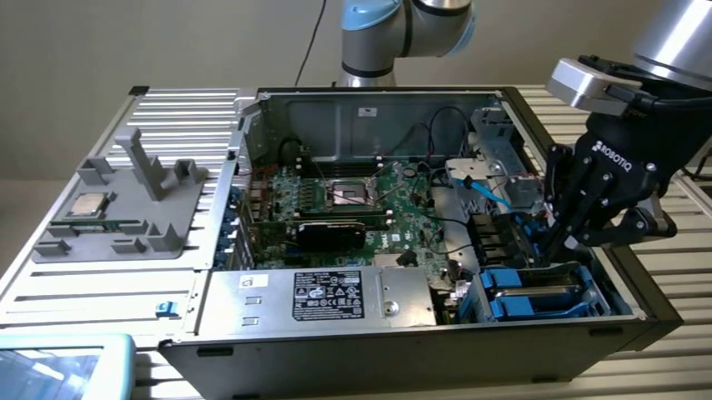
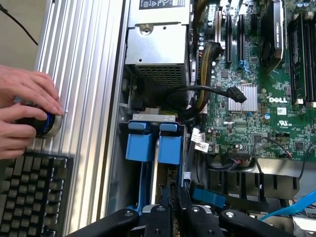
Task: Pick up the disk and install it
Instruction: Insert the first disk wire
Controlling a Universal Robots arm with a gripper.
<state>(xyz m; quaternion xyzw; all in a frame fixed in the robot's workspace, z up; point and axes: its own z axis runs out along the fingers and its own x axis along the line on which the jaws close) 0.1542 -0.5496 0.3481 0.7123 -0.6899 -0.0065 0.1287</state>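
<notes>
1. Reaching down into the computer case (image 1: 389, 343), the gripper (image 1: 553, 250) has its fingers pinched together, empty, seemingly to press rather than grasp.
2. The disk (image 1: 539, 293) lies in the case's corner just beneath them, apparently seated.

Arm (image 1: 681, 37) slants down from the exterior view's right; claw (image 1: 548, 252) points downward; fingers (image 2: 163, 219) nearly touching.

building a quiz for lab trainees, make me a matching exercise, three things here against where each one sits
1 small square silver CPU chip
2 big silver metal box with black label
3 black robot gripper

A inside the open computer case, nearest the exterior camera
B on the grey plastic tray, exterior view's left
C over the blue plastic brackets, exterior view's right

Pairs: 1-B, 2-A, 3-C
</notes>
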